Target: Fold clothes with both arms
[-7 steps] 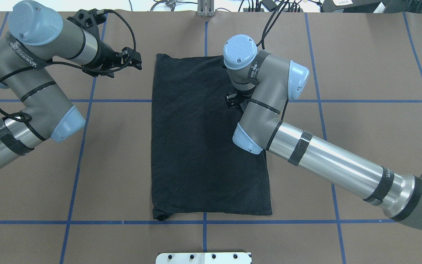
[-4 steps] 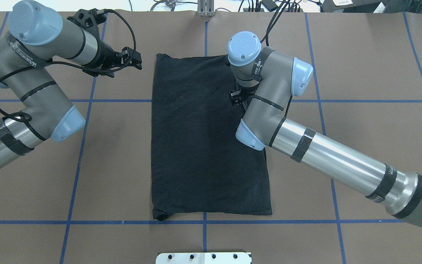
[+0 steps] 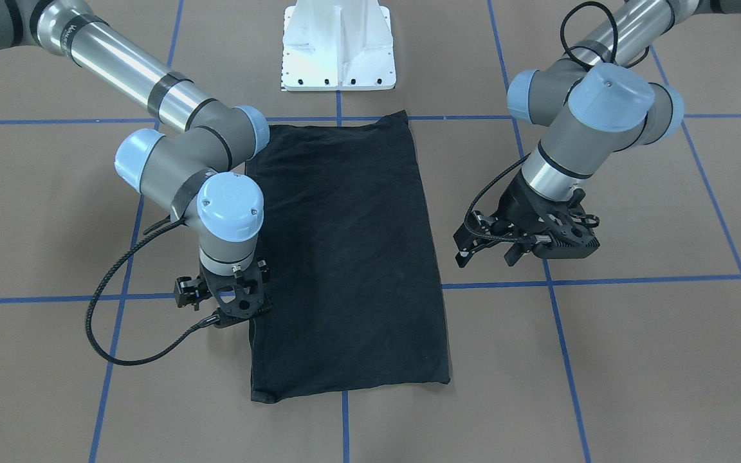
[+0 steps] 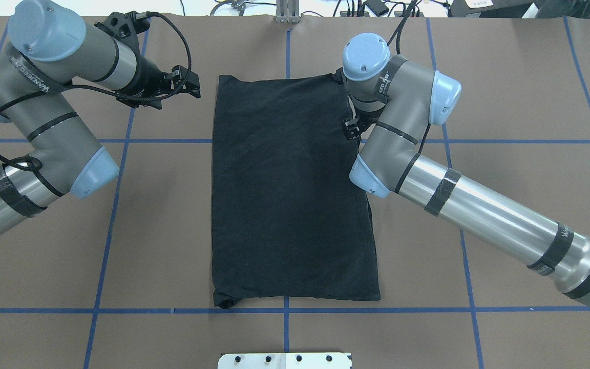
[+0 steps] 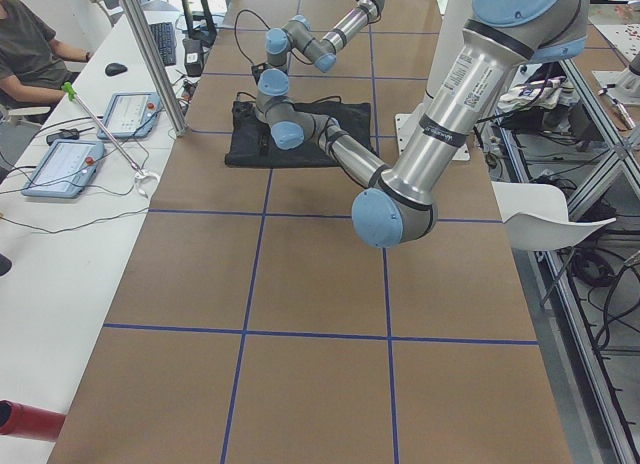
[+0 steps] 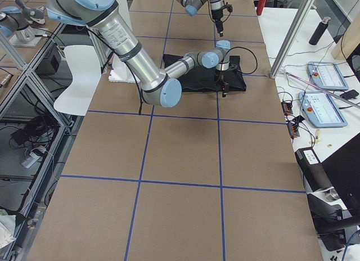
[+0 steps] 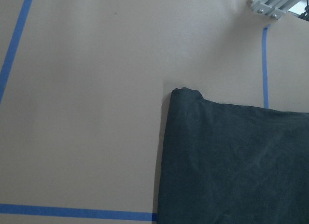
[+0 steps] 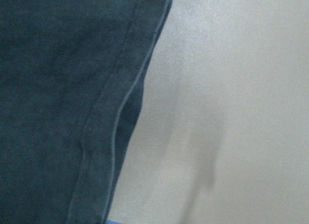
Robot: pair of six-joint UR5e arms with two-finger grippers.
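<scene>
1. The black short-sleeved cotton T-shirt [image 4: 290, 195] is lying flat in the middle of the brown paper-covered table [image 4: 505, 92]. It is already folded into one long narrow rectangle running from near to far (its print is not showing).
2. The black two-finger left gripper [image 4: 188, 84] is hovering over bare table just left of the shirt's far-left corner, its fingers standing apart and gripping nothing.
3. The black two-finger right gripper [image 3: 228, 301] is pointing straight down at the shirt's right long edge, toward the far end. Its fingers are standing apart.
4. By my reading, the arms are lining up for the crosswise fold. The next move is calling for each gripper to pinch a far corner through all layers, then carry both evenly toward the near hem.
5. Counting: one shirt, two grippers, and two grey-silver jointed arms, the left arm [image 4: 44, 118] and the right arm [image 4: 479, 215]
</scene>
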